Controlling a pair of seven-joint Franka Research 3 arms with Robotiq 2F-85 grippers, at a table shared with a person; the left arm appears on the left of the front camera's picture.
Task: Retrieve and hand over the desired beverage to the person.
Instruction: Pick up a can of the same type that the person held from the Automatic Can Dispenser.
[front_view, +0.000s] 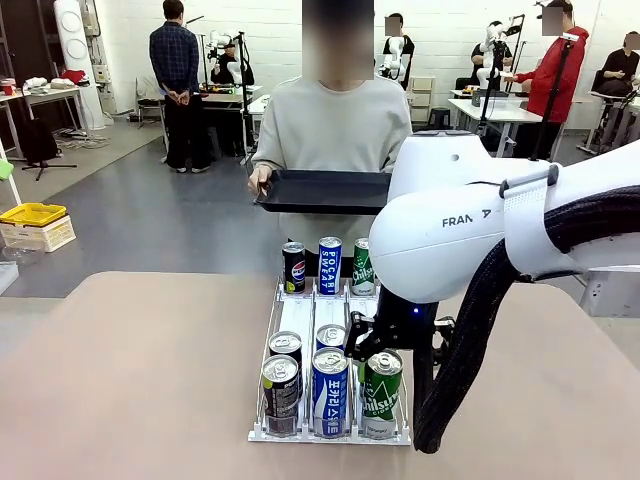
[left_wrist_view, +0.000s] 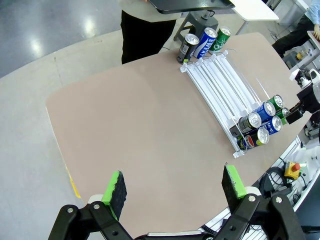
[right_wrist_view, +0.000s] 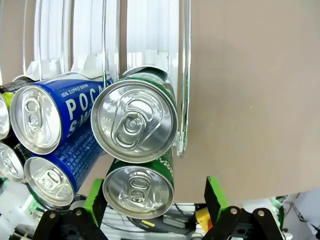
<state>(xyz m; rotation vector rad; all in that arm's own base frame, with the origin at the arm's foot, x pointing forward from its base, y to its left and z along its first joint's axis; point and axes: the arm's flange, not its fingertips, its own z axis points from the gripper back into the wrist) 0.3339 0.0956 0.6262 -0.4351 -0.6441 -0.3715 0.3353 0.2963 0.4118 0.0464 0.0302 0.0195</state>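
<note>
A clear three-lane can rack (front_view: 300, 318) lies mid-table, holding black, blue and green cans. Three cans stand at its far end, among them a green can (front_view: 363, 266); several more crowd the near end. My right gripper (front_view: 373, 337) hangs open just over the near green cans (front_view: 381, 393). In the right wrist view its green pads (right_wrist_view: 215, 196) flank the lower green can (right_wrist_view: 138, 189), with another green can (right_wrist_view: 134, 121) beside it. My left gripper (left_wrist_view: 174, 186) hovers open and empty high above the table, far from the rack (left_wrist_view: 220, 85). The person (front_view: 335, 125) stands at the far side holding a black tray (front_view: 325, 190).
Blue cans (right_wrist_view: 37, 120) lie in the lane beside the green ones, black cans (front_view: 281, 385) in the far lane. The brown tabletop (front_view: 130, 380) spreads bare left of the rack. My right arm's white body (front_view: 470, 230) looms over the rack's right side.
</note>
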